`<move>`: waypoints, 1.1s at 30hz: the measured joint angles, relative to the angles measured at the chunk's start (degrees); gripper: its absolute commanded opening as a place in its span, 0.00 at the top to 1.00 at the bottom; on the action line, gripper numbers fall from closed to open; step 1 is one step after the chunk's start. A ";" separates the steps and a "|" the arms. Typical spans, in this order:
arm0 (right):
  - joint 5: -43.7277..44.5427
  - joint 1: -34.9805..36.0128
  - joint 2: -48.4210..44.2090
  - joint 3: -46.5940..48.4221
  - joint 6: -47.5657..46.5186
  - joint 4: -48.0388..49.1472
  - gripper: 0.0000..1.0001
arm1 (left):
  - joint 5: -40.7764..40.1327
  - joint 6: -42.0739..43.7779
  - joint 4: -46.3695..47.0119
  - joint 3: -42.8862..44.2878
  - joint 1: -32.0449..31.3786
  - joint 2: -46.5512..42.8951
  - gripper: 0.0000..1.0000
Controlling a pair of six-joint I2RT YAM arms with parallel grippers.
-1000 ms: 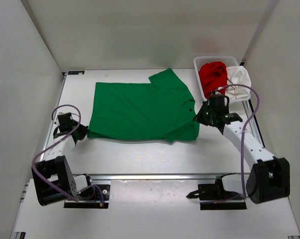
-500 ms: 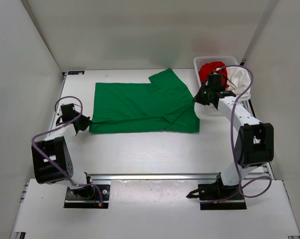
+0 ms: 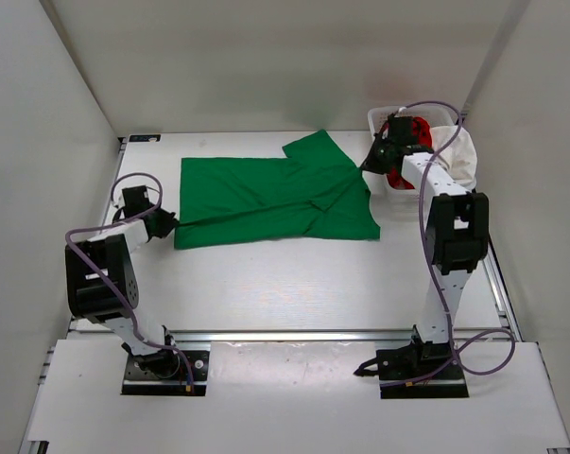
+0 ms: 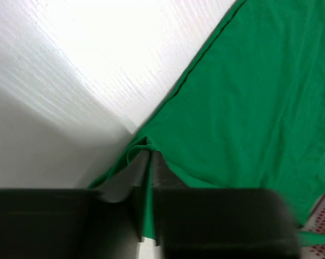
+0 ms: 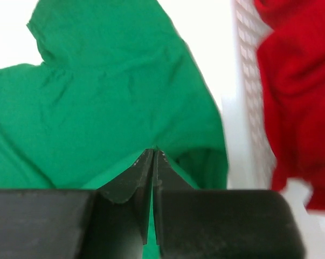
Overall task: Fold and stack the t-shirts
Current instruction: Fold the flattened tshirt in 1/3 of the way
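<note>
One plain, short-sleeved green t-shirt (image 3: 266,194), soft cloth: spread mostly flat across the middle of the white table (image 3: 285,284), one sleeve pointing toward the far wall, creases running between its two held points. One white plastic mesh basket (image 3: 373,121), far-right corner of the table: contains one crumpled red t-shirt (image 3: 420,128) and one white t-shirt (image 3: 459,156), the latter draped over the right rim. Left gripper (image 3: 169,225): black fingers clenched on the green shirt's near-left corner, cloth pinched between them. Right gripper (image 3: 368,165): fingers clamped on the shirt's right edge, just beside the basket.
</note>
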 measured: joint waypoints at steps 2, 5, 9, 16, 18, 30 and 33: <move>0.09 0.20 1.86 2.38 -0.35 -0.39 0.81 | -0.04 0.52 -0.04 0.17 0.07 0.22 0.64; 0.00 0.72 2.78 3.48 -1.14 -0.68 0.70 | 0.00 0.94 0.24 0.46 0.57 0.02 0.50; 0.13 1.22 1.90 2.58 -1.44 -0.11 0.67 | -0.17 1.75 0.42 -0.33 1.44 -3.17 0.54; 1.40 3.23 -16.61 -21.57 2.16 7.78 1.00 | -0.22 2.71 2.80 -13.20 -0.33 -19.17 0.58; 1.73 4.28 -23.41 -30.71 3.93 10.45 1.00 | 0.24 2.69 3.26 -17.99 0.22 -21.16 0.58; -0.63 -4.33 -37.18 -63.25 10.71 21.20 0.61 | 0.68 0.33 8.07 -20.41 -0.42 -14.53 0.49; -1.40 -4.94 -35.91 -63.10 10.69 23.17 0.61 | 0.66 -0.44 9.90 -18.84 -1.36 -11.61 0.58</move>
